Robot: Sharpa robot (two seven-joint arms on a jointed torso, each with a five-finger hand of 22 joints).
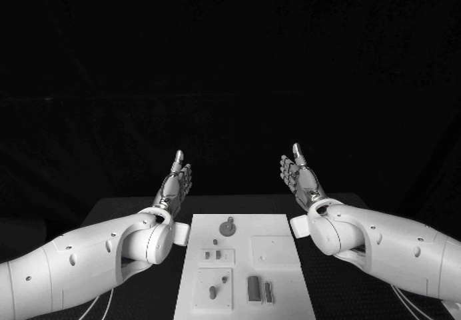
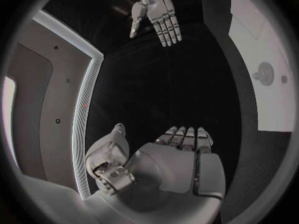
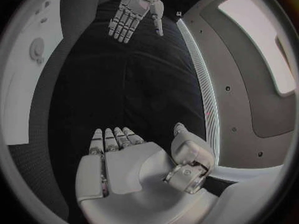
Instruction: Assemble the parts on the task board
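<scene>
While raised flat and empty-fingered at 10 and 2 o'clock: left robot hand (image 1: 174, 185), right robot hand (image 1: 302, 179). On task board (image 1: 274, 227), parts (image 1: 226, 227) lying loose.

I see a white task board (image 1: 272, 227) on the black table (image 1: 125, 208), below and between both hands. On it the parts read as mid to dark grey: a round grey piece (image 1: 228, 228) nearest the fingers, two dark grey upright bars (image 1: 254, 289) farthest from them, and a small grey peg (image 1: 213, 291) on a pale square plate (image 1: 212, 289). My left hand (image 1: 174, 186) has silver fingers with darker bands; my right hand (image 1: 304, 179) matches, silver against the black backdrop beyond its fingertips. Both arms are plain glossy white.
</scene>
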